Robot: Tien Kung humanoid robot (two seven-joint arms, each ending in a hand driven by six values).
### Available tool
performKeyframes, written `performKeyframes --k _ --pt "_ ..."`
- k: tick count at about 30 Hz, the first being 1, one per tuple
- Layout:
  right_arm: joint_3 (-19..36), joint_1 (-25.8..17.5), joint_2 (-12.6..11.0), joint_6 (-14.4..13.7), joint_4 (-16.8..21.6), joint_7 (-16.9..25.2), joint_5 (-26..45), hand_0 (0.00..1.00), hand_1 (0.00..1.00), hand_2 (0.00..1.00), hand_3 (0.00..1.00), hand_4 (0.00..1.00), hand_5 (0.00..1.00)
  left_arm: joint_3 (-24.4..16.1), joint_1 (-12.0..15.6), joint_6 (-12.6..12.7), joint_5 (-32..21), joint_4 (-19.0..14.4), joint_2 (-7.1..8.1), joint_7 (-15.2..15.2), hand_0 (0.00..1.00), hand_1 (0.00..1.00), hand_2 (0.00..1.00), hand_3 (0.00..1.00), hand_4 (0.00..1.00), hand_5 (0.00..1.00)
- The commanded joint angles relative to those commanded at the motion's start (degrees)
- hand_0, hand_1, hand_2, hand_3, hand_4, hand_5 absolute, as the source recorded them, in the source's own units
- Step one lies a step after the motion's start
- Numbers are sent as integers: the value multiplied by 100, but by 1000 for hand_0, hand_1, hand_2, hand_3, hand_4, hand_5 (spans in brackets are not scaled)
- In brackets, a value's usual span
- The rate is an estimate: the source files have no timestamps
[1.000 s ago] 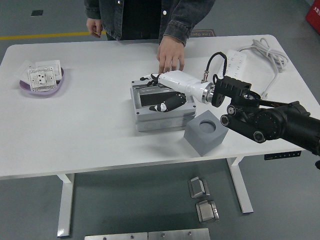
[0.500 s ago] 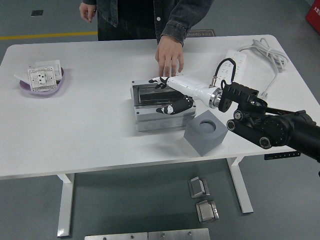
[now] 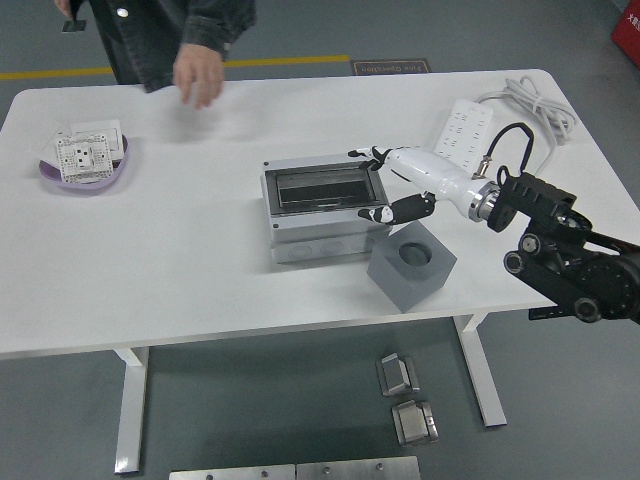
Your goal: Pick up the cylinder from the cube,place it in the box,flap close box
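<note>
A grey box (image 3: 322,211) with a dark clear flap lying flat over its top sits mid-table. Just right of it stands a grey cube (image 3: 411,265) with an empty round hole in its top. The cylinder is not visible. My right hand (image 3: 377,185), white with black fingertips, hovers at the box's right edge with its fingers spread and nothing in them. The left arm is out of view. A person's hand (image 3: 198,75) hangs over the table's far left side, touching nothing.
A purple dish (image 3: 85,172) holding white socket plates sits at the far left. A white power strip (image 3: 465,125) and its cable (image 3: 535,100) lie at the far right. Metal parts lie on the floor (image 3: 405,395) below.
My right hand has drawn back to the right, off the box top to its right edge. The person's hand left the box's far side and moved away to the far left.
</note>
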Motion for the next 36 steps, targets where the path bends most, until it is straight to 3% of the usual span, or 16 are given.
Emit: performKeyframes --k 5,9,16,18,19,24,28,36 --pt "1048 -686 -603 94 739 -91 50 826 741 785 934 786 415 -78 59 -1 48 0 9 -12 709 740 572 745 505 177" --pt "1907 -1313 -859 -62 1187 237 547 823 735 785 932 786 417 -35 53 -4 -19 0 9 -38 709 740 574 744 505 176" --pt "3384 -2450 -731 -152 1206 842 1684 823 733 771 898 786 417 123 8 -12 -213 0 22 -97 710 740 574 744 504 177" --pt "3732 -2730 -693 -136 1172 923 2005 823 733 771 898 786 417 135 2 -12 -232 0 29 -108 710 740 574 744 504 177" --pt "3873 -2849 -684 -124 1159 950 2138 815 717 752 849 788 426 136 -2 -11 -238 0 34 -114 710 740 579 743 506 181" --pt "4571 -3406 -711 -71 1145 1050 2778 815 717 752 849 788 426 111 -14 -9 -217 0 65 -128 710 740 579 743 506 181" --pt "4934 -3575 -725 -13 1136 1091 3210 812 716 748 837 788 425 131 -21 -2 -235 0 86 -143 709 740 586 743 507 181" --pt "4942 -3614 -587 246 1164 1118 4145 811 725 752 832 787 427 113 -18 18 -224 0 93 -158 710 740 590 742 510 183"
